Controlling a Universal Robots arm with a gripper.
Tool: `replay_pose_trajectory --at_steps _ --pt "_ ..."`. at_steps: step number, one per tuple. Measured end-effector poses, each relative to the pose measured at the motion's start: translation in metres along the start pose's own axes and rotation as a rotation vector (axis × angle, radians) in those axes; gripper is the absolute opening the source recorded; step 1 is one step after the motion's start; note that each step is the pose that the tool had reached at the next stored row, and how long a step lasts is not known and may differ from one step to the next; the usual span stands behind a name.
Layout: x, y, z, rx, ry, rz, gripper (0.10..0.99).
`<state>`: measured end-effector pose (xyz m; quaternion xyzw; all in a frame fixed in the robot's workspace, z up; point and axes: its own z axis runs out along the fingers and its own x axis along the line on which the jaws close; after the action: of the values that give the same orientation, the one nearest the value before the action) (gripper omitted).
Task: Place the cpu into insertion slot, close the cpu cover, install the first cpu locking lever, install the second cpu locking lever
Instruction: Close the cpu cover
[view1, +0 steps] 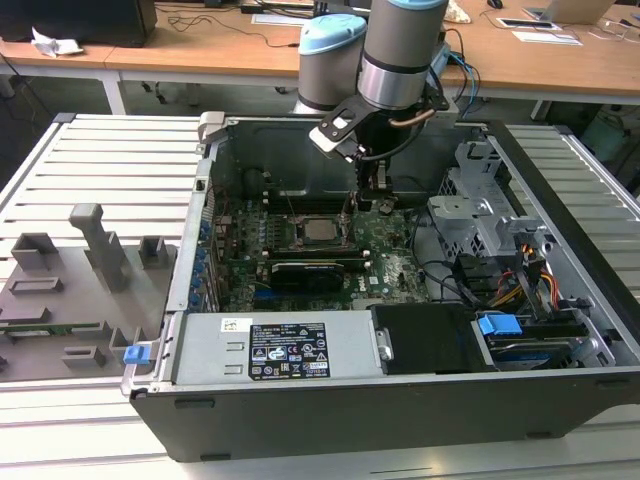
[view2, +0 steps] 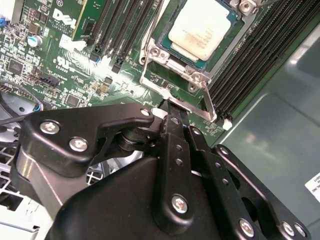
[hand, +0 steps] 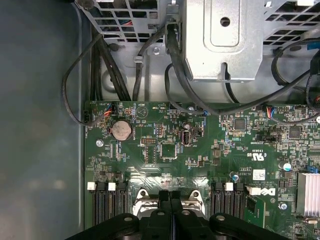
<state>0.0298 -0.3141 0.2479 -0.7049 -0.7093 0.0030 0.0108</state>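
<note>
The cpu (view2: 202, 27) lies flat in the insertion slot (view2: 235, 22), its pale metal top showing through the square cut-out of the cpu cover (view2: 172, 64), which lies down around it. In the exterior view the cpu (view1: 320, 232) sits mid-motherboard, and my gripper (view1: 375, 200) hangs just to that view's right of it. A silvery wire locking lever (view2: 192, 107) runs along the socket's edge. My gripper (view2: 170, 106) is shut, its joined tips touching this lever. In the first wrist view the shut gripper (hand: 171, 196) points down at the socket's metal edge (hand: 141, 197).
The open computer case (view1: 200, 250) walls in the motherboard (view1: 390, 250). Black memory slots (view2: 245, 65) flank the socket. A metal drive cage (view1: 470, 215) with cables stands at the exterior view's right, and a power supply (view1: 270, 350) lies in front. A grey fixture tray (view1: 70, 290) is at the left.
</note>
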Motion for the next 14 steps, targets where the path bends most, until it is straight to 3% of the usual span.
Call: replay_pose_trajectory --at_steps 8,14 --pt "0.0001 -0.0058 0.0001 0.000 0.0000 0.000 0.110" --pt "0.0001 -0.0140 0.0003 0.000 0.0001 0.000 0.110"
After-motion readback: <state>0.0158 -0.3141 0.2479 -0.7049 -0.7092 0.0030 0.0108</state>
